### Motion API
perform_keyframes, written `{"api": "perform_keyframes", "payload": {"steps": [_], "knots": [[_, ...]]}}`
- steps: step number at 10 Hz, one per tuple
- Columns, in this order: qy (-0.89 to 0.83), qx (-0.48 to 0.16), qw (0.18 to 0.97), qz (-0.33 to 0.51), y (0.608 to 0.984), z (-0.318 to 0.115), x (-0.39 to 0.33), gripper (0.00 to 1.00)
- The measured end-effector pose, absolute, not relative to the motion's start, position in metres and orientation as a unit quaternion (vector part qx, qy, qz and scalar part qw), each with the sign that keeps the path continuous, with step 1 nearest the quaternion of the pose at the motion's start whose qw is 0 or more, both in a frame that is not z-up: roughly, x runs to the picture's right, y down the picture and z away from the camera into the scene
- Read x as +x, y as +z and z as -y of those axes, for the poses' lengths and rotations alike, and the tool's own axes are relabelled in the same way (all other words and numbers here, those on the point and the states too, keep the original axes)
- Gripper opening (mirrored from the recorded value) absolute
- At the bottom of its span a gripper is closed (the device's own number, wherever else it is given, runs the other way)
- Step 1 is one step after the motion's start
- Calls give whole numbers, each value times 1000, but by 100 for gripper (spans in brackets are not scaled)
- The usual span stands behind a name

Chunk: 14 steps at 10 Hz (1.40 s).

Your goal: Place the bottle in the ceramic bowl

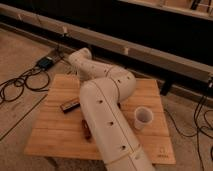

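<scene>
A brown bottle lies on its side on the wooden table, partly hidden by my white arm. The arm crosses the table from the bottom of the view to the back left, where its far link bends down. My gripper is hidden behind the arm, somewhere over the table's middle left. The black ceramic bowl is also hidden behind the arm.
A white cylindrical cup stands at the table's right. A dark flat bar lies at the left. Cables and a small box lie on the floor to the left. A dark wall with a rail runs behind.
</scene>
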<state>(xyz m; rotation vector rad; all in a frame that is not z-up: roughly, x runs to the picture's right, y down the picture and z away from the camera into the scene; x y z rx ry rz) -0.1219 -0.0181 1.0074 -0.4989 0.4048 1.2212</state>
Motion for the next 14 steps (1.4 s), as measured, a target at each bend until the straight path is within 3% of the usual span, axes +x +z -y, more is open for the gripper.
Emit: {"api": "perform_keyframes", "payload": {"steps": [5, 7, 14], "knots": [[568, -262, 755, -196, 998, 13, -121, 13], [565, -274, 753, -197, 980, 11, -115, 0], [623, -268, 717, -162, 886, -23, -43, 0]]}}
